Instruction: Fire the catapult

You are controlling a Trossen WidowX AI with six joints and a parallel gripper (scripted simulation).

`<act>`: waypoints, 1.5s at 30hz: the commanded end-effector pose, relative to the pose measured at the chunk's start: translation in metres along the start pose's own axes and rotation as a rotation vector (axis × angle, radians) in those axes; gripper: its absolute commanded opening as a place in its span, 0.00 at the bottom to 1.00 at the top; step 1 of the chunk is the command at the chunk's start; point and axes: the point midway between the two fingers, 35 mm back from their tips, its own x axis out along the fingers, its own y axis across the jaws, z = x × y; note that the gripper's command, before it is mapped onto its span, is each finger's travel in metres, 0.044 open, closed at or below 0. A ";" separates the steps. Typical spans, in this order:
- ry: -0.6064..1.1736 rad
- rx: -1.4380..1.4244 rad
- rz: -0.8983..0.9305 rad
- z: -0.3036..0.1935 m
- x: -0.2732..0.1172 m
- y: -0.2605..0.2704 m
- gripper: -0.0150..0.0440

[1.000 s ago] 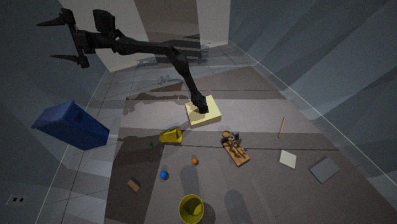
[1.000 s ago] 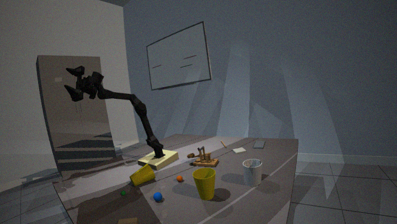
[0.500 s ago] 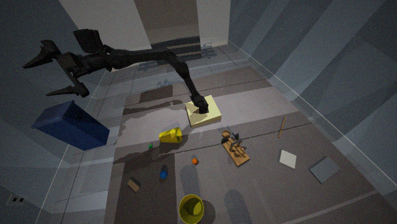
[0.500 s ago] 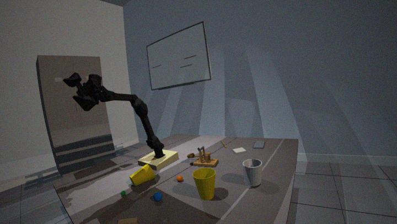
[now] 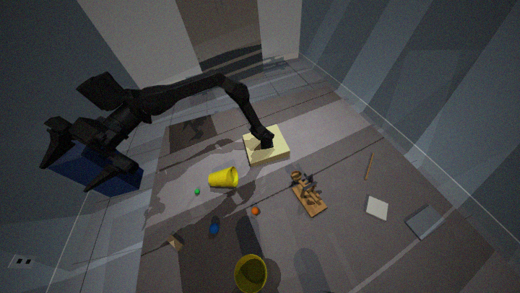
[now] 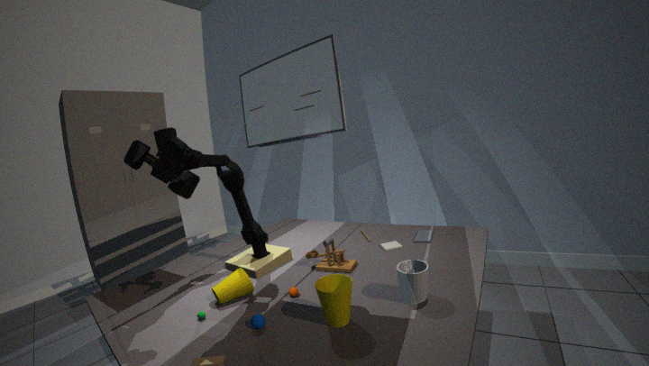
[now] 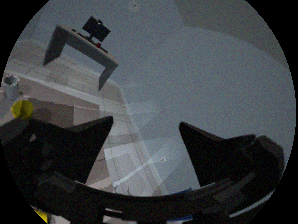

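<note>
The jaws [image 5: 62, 178] [image 6: 158, 170] are wide apart with nothing between. Beside the catapult [image 5: 309, 198] [image 6: 336, 264], the orange ball [image 5: 255, 211] [image 6: 293, 291] lies on the surface [image 5: 338, 251] [image 6: 454, 272].

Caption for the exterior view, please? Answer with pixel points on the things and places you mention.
The robot's open gripper [image 5: 68, 182] [image 6: 159, 175] [image 7: 147, 121] hangs high; catapult [image 5: 309, 198] [image 6: 336, 265] and balls sit below.

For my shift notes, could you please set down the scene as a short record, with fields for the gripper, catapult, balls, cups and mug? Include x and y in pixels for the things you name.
gripper [image 5: 62, 180] [image 7: 147, 121]: open, holding nothing, away from the balls
catapult: brown wooden catapult [image 5: 312, 207] [image 6: 336, 266], upright
balls: small green [image 5: 196, 191] [image 6: 201, 315], orange [image 5: 255, 211] [image 6: 293, 291], blue [image 5: 214, 228] [image 6: 258, 322], all outside the catapult
cups: yellow tapered cup [image 5: 222, 178] [image 6: 232, 287] on its side; another yellow cup [image 5: 240, 281] [image 6: 333, 302] upright
mug: whitish cylindrical mug [image 6: 412, 284] [image 7: 11, 89], upright
</note>
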 end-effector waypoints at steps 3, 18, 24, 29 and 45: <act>0.028 0.115 0.136 0.012 0.023 0.061 1.00; 0.219 0.317 0.559 0.050 0.034 0.255 1.00; 0.340 0.356 0.712 0.065 0.015 0.330 1.00; 0.459 0.356 0.832 0.076 -0.013 0.392 1.00; 0.868 0.131 1.076 0.090 -0.157 0.539 1.00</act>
